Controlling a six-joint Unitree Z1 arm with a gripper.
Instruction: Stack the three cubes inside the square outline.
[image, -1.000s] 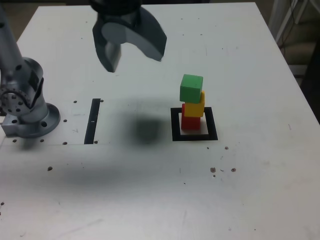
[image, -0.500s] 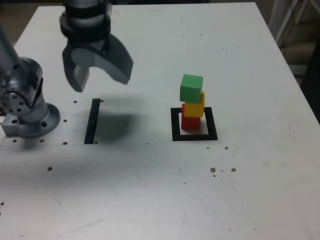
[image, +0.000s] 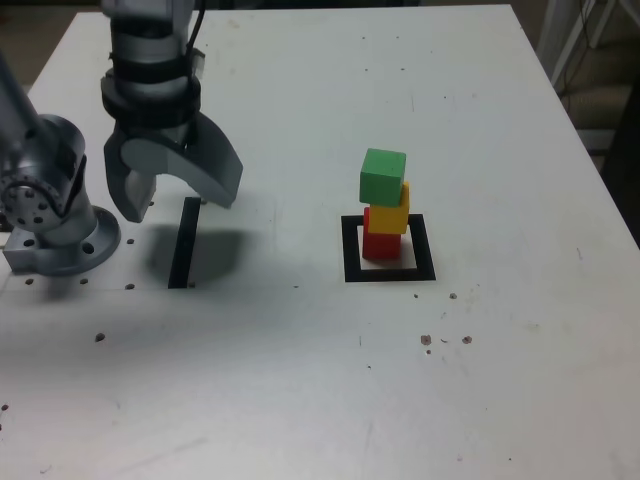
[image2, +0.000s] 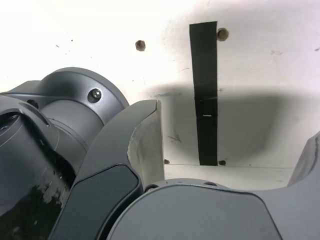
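The red cube (image: 381, 243), yellow cube (image: 389, 215) and green cube (image: 382, 176) are being kept stacked inside the square outline (image: 351, 250); the gripper (image: 172, 195) is being held wide open, empty, above the black strip (image: 184, 243), well apart.

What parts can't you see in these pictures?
- Red cube: in the exterior view its top is covered by the yellow cube.
- The stack is outside the wrist view entirely.
- Robot base: cut off by the exterior view's left edge.
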